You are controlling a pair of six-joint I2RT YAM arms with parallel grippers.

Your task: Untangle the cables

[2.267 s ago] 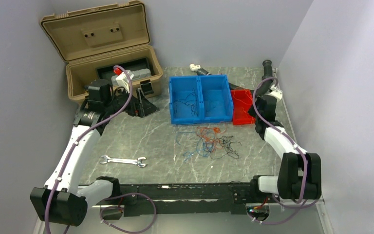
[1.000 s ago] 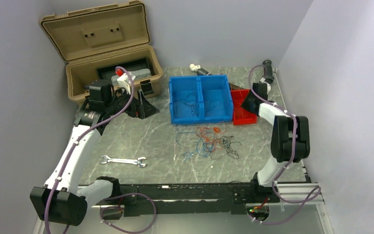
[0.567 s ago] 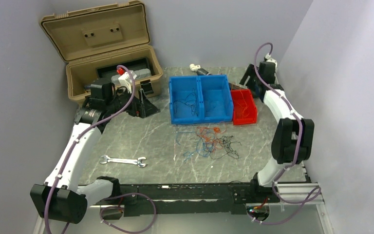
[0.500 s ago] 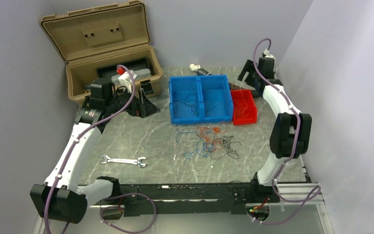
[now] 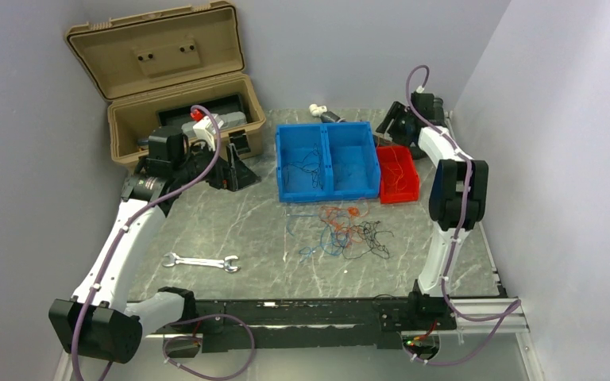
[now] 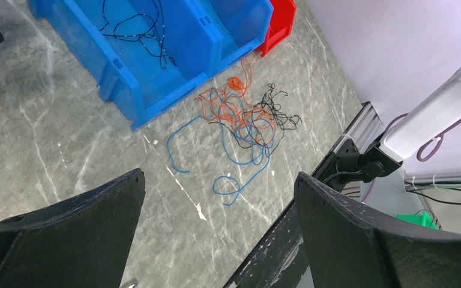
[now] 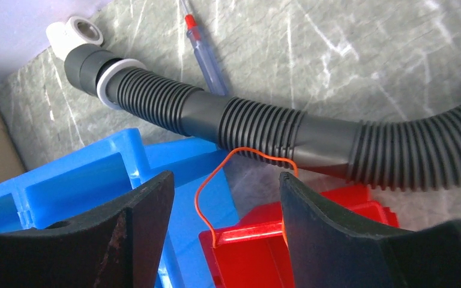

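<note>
Cables (image 5: 345, 232) tangled mid-table, sprawl running left-right. Right gripper (image 7: 223, 186) apart, empty, straddling orange wire (image 7: 197, 201) arching from red bin (image 7: 258, 240). Left gripper (image 6: 219, 186) wide apart, empty.

A grey-green, marble-patterned worktop (image 5: 230, 222), veined in white, filled the floor of a narrow alcove. Pale lilac walls closed it in on three sides: the back wall (image 5: 349, 48) ran straight behind, the left wall (image 5: 16, 159) lay in slightly duller shade, and the right wall (image 5: 556, 159) angled outward toward the camera (it caught the brightest light). Illumination was soft and even across the stone pattern. A strip of bare aluminium rail (image 5: 488, 308) edged the worktop's near right corner.
</note>
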